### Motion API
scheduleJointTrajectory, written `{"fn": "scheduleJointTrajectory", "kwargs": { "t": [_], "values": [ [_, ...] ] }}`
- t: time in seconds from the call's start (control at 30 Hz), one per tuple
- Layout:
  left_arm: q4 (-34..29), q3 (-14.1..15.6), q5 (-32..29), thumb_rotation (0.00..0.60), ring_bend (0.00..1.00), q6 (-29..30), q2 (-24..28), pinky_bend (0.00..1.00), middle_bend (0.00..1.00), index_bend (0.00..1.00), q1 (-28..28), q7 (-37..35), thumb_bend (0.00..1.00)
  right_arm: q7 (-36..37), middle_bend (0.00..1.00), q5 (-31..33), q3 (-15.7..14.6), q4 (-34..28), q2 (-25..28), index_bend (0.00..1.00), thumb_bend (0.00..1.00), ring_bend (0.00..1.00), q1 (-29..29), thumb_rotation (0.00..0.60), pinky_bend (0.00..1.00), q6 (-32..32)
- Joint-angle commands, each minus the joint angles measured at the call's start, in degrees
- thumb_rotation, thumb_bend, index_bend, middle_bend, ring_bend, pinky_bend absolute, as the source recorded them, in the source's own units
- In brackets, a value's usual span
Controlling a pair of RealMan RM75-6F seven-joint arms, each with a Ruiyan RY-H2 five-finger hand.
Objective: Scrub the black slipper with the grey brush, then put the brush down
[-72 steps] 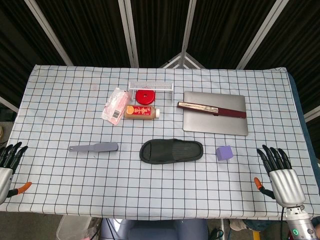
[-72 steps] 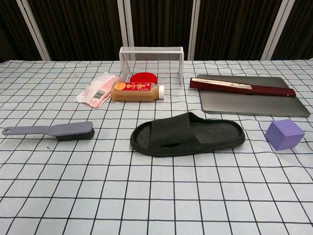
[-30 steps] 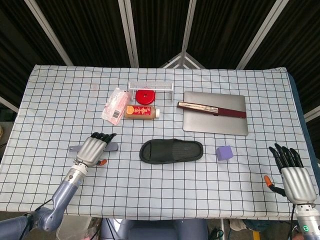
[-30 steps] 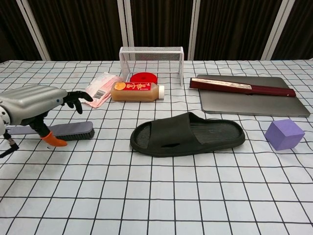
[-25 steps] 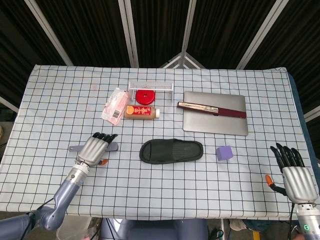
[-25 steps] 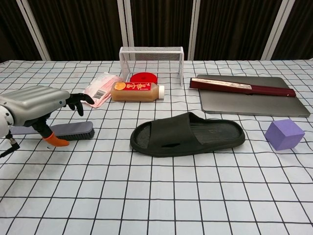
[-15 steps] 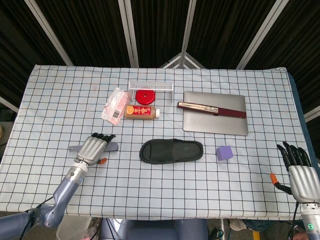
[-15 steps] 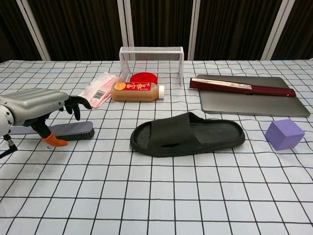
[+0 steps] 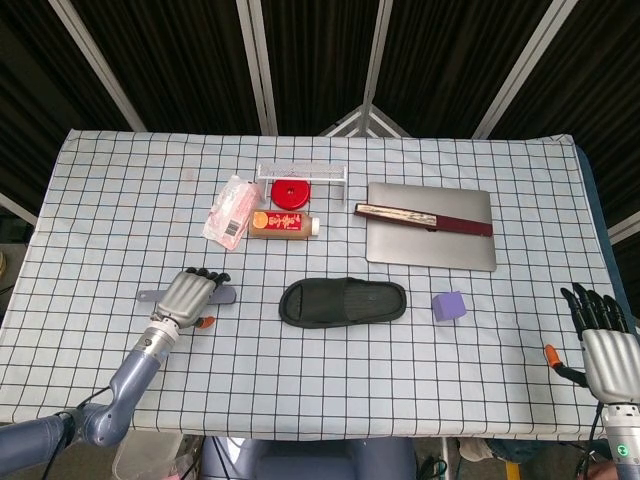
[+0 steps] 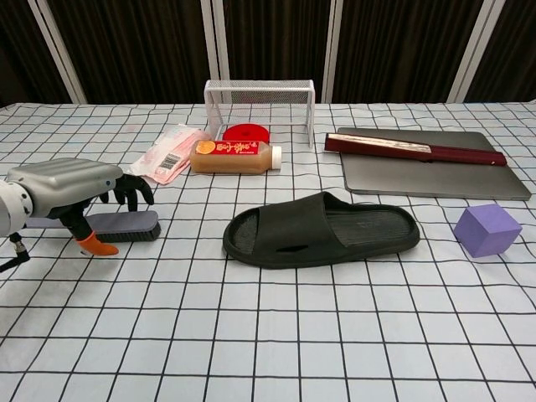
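The black slipper (image 9: 343, 301) (image 10: 322, 229) lies flat mid-table, toe end to the left. Left of it the grey brush (image 9: 228, 293) (image 10: 126, 224) lies on the checked cloth, bristles down. My left hand (image 9: 185, 295) (image 10: 63, 184) sits low over the brush's handle. Its fingers (image 10: 134, 188) curl down behind the brush and the orange-tipped thumb reaches down in front. Whether they press the handle is unclear; the brush stays on the cloth. My right hand (image 9: 603, 345) hovers at the table's right front corner, fingers spread, holding nothing. The chest view does not show it.
A purple cube (image 9: 449, 305) (image 10: 487, 229) sits right of the slipper. Behind it lie a grey slab (image 9: 430, 245) with a dark red folded fan (image 9: 425, 218). A brown bottle (image 9: 283, 224), pink packet (image 9: 231, 211), red disc (image 9: 288, 192) and white wire rack (image 9: 302, 174) stand further back.
My left hand came in from the left table edge onto the brush, and its fingers have curled lower around it. My right hand has drifted toward the right edge.
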Motion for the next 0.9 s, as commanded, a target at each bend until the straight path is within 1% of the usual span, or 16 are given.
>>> {"fn": "scheduleJointTrajectory", "kwargs": {
  "t": [0.03,0.23,0.5,0.77,0.9],
  "values": [
    [-0.05,0.30,-0.64,0.600,0.30,-0.20,0.06,0.32,0.37,0.27,-0.45,0.06,0.34,-0.06,0.00,0.09,0.00,-0.18,0.05,0.00,0.41,0.00,-0.05,0.524,0.00,-0.01],
    [-0.46,0.99,-1.42,0.600,0.34,0.74,0.10,0.38,0.42,0.33,-0.97,0.67,0.34,-0.35,0.00,0.50,0.06,-0.20,-0.01,0.00,0.41,0.00,0.32,0.524,0.00,-0.91],
    [-2.31,1.84,-2.14,0.600,0.36,1.59,1.26,0.40,0.45,0.35,-1.43,0.89,0.35,-0.69,0.00,0.84,0.04,-0.40,-0.20,0.00,0.41,0.00,0.65,0.524,0.00,-1.73],
    [-2.90,2.56,-3.18,0.600,0.39,1.77,2.07,0.43,0.48,0.38,-1.95,0.66,0.40,-1.47,0.00,0.71,-0.14,-0.86,-0.17,0.00,0.41,0.00,0.58,0.524,0.00,-1.66],
    [-3.13,2.86,-3.21,0.600,0.42,1.56,2.50,0.47,0.51,0.41,-2.30,0.24,0.45,-1.81,0.00,0.74,-0.21,-0.91,-0.28,0.00,0.41,0.00,0.69,0.523,0.00,-1.92]
  ]
}}
